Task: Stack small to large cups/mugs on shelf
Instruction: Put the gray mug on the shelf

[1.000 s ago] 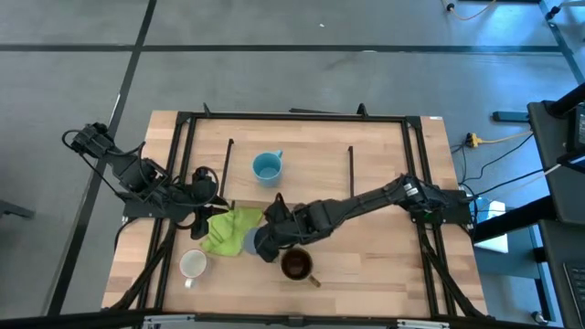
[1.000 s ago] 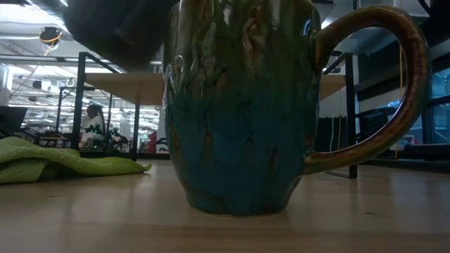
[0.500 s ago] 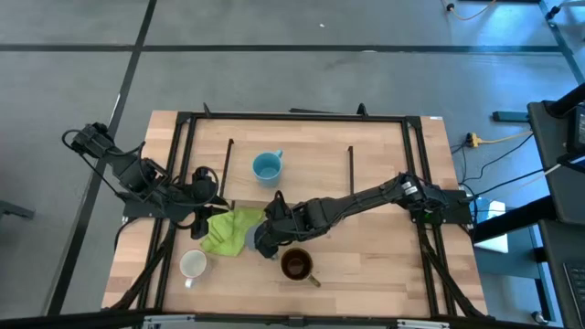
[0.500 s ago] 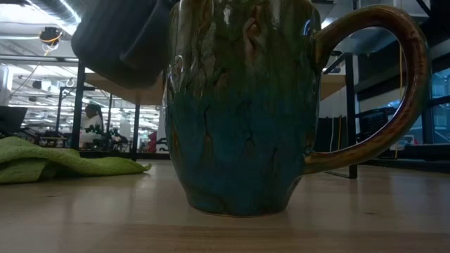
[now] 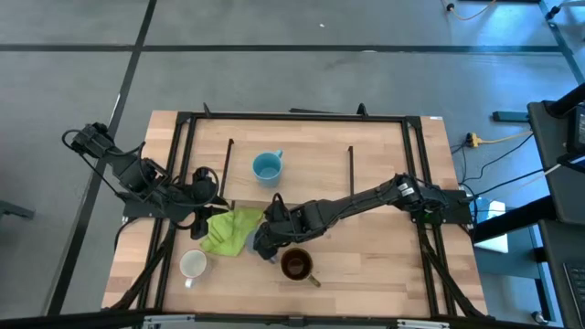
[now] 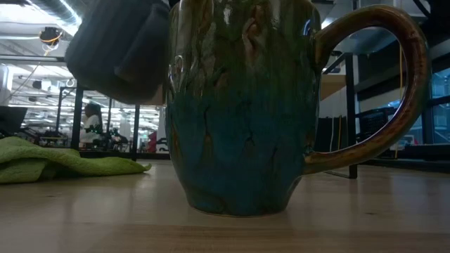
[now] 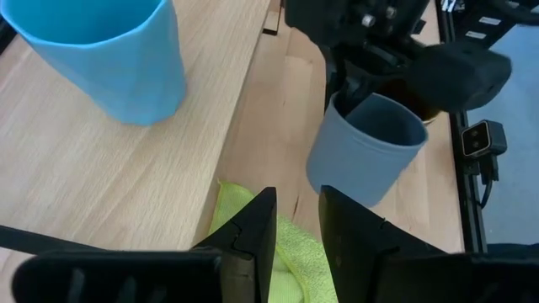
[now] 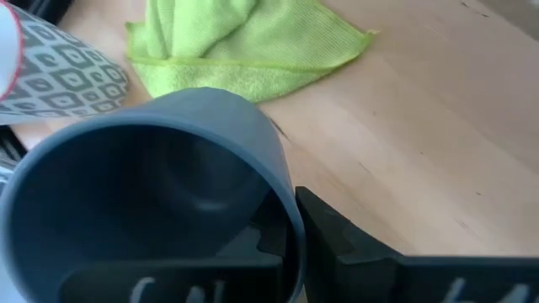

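Observation:
My right gripper (image 5: pixel 262 241) is shut on the grey-blue mug (image 5: pixel 250 240), which hangs above the table just right of the green cloth (image 5: pixel 228 230). In the low view this mug (image 6: pixel 116 49) floats tilted behind the big brown mug (image 6: pixel 239 105). The brown mug (image 5: pixel 295 265) and the white mug (image 5: pixel 192 265) stand upright on the tabletop near the front edge. The light blue mug (image 5: pixel 266 167) stands on the shelf (image 5: pixel 306 174). My left gripper (image 5: pixel 208 199) waits at the cloth's left end, open by a narrow gap, with nothing between its fingers (image 7: pixel 337 227). My right gripper pinches the grey-blue mug's wall at the rim (image 8: pixel 289 220), one finger inside the mug and the other finger (image 8: pixel 337 240) outside. The fingers slant down from the table's right side. The mug is lifted clear of the table and tilted, its mouth toward the gripper.
The green cloth (image 8: pixel 244 50) lies crumpled just beside the held mug. A patterned white mug (image 8: pixel 50 71) shows close by in the right wrist view. Black wire frame ends (image 5: pixel 350 174) stand at the shelf's sides. Bare tabletop (image 5: pixel 384 265) lies right of the brown mug.
My right gripper has sunk a little with the grey-blue mug and rolled slightly. In the low view the mug has come down and drifted left. It stays clear of the table.

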Robot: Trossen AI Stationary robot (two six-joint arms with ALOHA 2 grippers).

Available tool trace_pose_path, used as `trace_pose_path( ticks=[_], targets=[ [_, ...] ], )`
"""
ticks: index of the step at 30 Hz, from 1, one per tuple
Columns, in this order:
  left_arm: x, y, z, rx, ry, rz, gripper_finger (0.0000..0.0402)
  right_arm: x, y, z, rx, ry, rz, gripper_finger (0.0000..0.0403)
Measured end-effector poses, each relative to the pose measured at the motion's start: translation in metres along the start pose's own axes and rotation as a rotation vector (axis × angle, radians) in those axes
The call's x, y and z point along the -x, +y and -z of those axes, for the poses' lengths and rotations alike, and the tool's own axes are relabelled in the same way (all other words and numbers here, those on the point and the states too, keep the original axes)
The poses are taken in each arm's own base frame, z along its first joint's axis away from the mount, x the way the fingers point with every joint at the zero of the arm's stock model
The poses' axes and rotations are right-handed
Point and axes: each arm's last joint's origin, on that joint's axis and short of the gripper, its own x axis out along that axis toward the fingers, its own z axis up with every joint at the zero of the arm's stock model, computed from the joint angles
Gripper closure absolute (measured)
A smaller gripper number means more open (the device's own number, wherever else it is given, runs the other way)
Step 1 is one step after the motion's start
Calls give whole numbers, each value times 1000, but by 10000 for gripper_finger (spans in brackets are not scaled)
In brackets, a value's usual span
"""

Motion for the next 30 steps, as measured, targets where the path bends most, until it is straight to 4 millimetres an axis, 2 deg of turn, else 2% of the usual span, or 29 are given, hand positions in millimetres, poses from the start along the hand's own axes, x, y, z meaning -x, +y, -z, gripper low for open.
trace_pose_path(
  ticks=[10,14,18,21,26,30],
  targets=[
    [0,0,0,-10,0,0,315,12,17,24,-25,-45,-51,388],
    [0,0,0,-10,0,0,315,32,25,28,-20,-175,-18,388],
    [0,0,0,-10,1,1,315,65,27,28,-39,-233,21,388],
    [0,0,0,-10,6,8,315,78,21,45,-45,-189,67,388],
    [0,0,0,-9,9,13,315,98,14,90,-97,-68,189,388],
    [0,0,0,-23,10,13,315,110,10,115,-154,-170,231,388]
  ],
)
